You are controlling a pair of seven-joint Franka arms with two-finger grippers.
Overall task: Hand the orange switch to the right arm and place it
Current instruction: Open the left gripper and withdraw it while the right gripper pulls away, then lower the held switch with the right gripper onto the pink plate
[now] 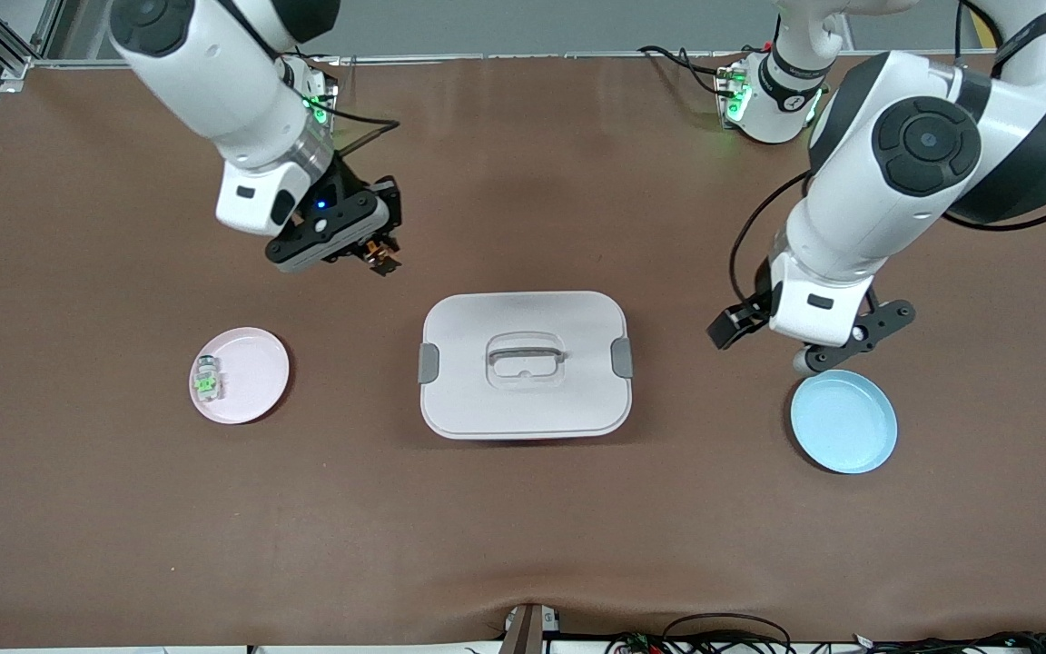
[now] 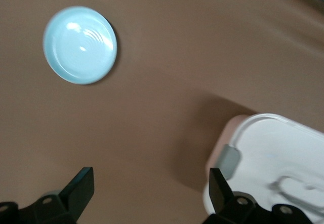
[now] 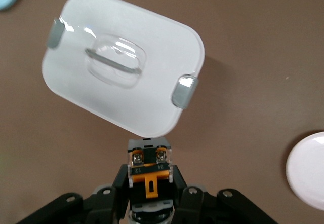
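Note:
My right gripper [image 1: 380, 257] is shut on the orange switch [image 3: 150, 169], a small black block with an orange middle; it also shows between the fingers in the front view [image 1: 383, 257]. The gripper hangs over bare table, between the right arm's base and the white lidded box [image 1: 525, 363]. My left gripper [image 2: 151, 193] is open and empty; in the front view [image 1: 804, 350] it hangs just above the rim of the light blue plate [image 1: 843, 421].
A pink plate [image 1: 251, 368] toward the right arm's end holds a clear-and-green small block [image 1: 207, 381]. The white box with grey clips and a handle stands mid-table and shows in both wrist views [image 3: 121, 77] [image 2: 273, 153]. The blue plate shows in the left wrist view [image 2: 80, 44].

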